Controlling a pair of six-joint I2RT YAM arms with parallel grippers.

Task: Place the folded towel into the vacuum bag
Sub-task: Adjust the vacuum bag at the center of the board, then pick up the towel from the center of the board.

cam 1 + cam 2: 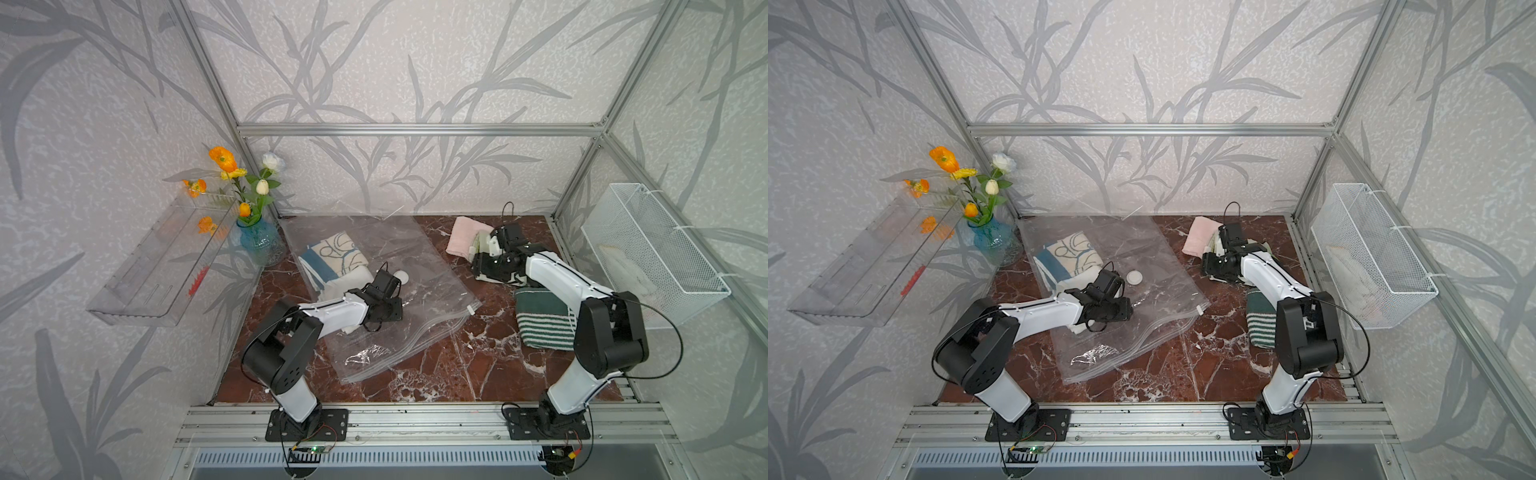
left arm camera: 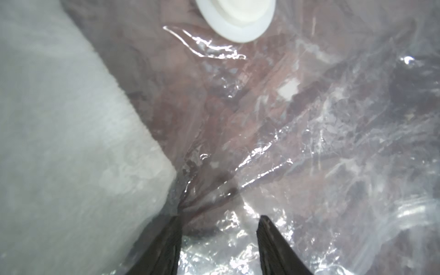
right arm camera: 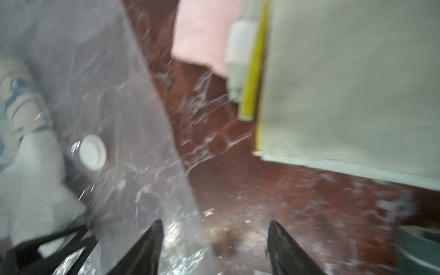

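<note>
Left wrist: towel (image 2: 71, 142) just beside parted jaws

The vacuum bag (image 1: 419, 257), clear and crinkled, lies flat with its zip-seal edge toward 5 o'clock and its white valve (image 1: 403, 276) facing up. A white folded towel (image 1: 352, 279) shows through the plastic at 9 o'clock of the valve.

Grey leaf-patterned wallpaper (image 1: 415, 62) covers the walls behind an aluminium frame (image 1: 415, 129); a red-brown marble bench (image 1: 457, 374) lies below, evenly lit.
</note>
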